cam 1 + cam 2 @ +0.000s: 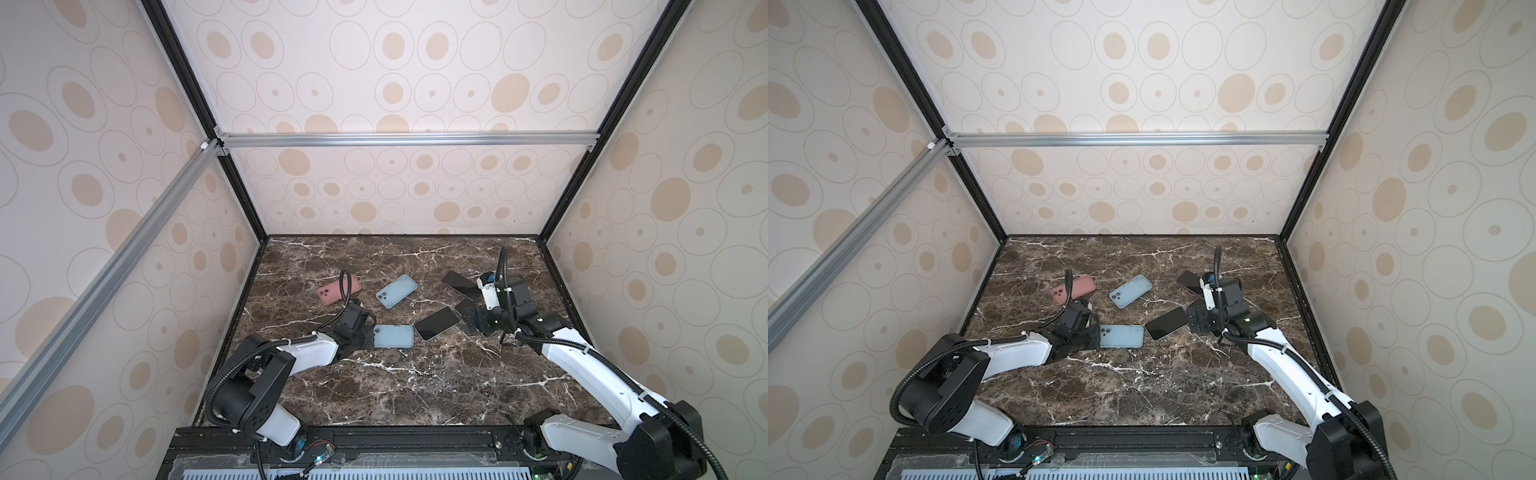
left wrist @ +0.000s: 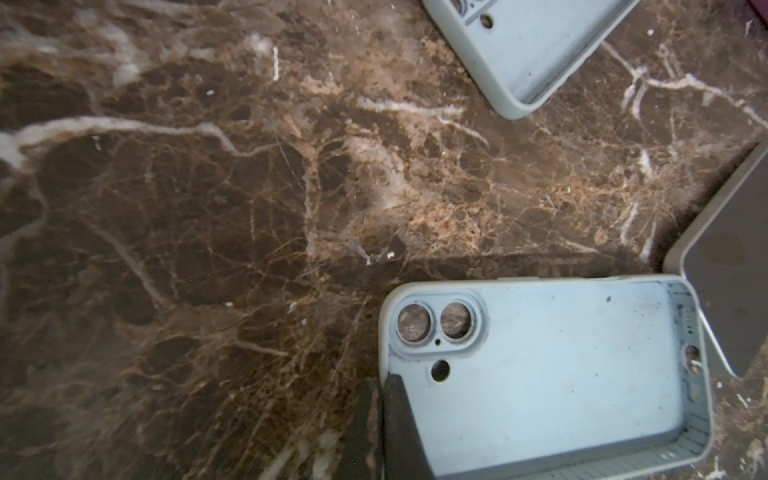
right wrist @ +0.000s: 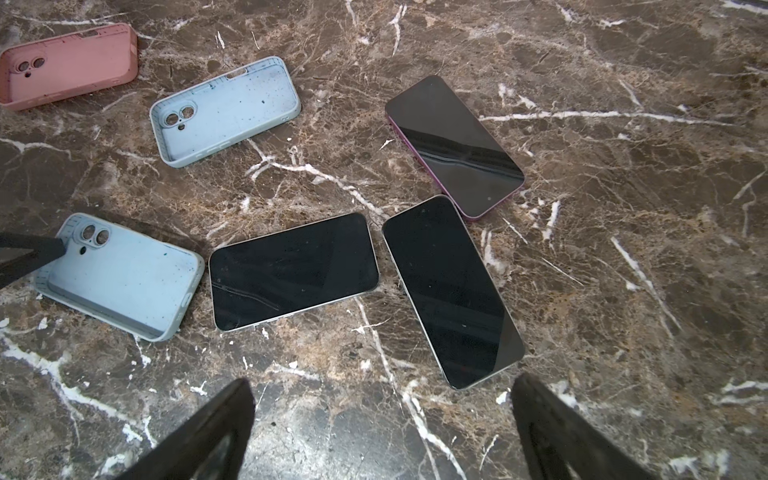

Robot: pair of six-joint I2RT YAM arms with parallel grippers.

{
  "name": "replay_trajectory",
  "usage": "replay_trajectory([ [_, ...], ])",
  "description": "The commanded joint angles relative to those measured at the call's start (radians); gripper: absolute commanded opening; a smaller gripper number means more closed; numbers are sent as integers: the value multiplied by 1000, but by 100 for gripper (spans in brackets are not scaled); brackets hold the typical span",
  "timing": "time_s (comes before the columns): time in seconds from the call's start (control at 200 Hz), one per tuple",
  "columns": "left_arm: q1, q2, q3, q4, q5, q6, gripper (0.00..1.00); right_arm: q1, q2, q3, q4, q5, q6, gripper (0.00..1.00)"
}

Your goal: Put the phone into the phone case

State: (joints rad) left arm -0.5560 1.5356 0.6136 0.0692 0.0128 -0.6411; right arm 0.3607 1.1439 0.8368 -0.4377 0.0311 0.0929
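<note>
The left gripper (image 2: 380, 388) was clamped shut on the camera-end wall of the near blue case (image 2: 540, 365), which lay open side up on the counter (image 1: 415, 386). The right gripper (image 3: 382, 419) was held wide open and empty above the counter. A silver-edged phone (image 3: 293, 270) lay face up just beside that case. A second phone (image 3: 453, 291), a purple phone (image 3: 453, 145), another blue case (image 3: 226, 110) and a pink case (image 3: 68, 66) were seen farther out.
</note>
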Motion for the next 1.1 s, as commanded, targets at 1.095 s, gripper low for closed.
replay_trajectory([
  [1.095,-44,-62,21,-130,-109,-56,1,7,43,14,-41,23,18,99],
])
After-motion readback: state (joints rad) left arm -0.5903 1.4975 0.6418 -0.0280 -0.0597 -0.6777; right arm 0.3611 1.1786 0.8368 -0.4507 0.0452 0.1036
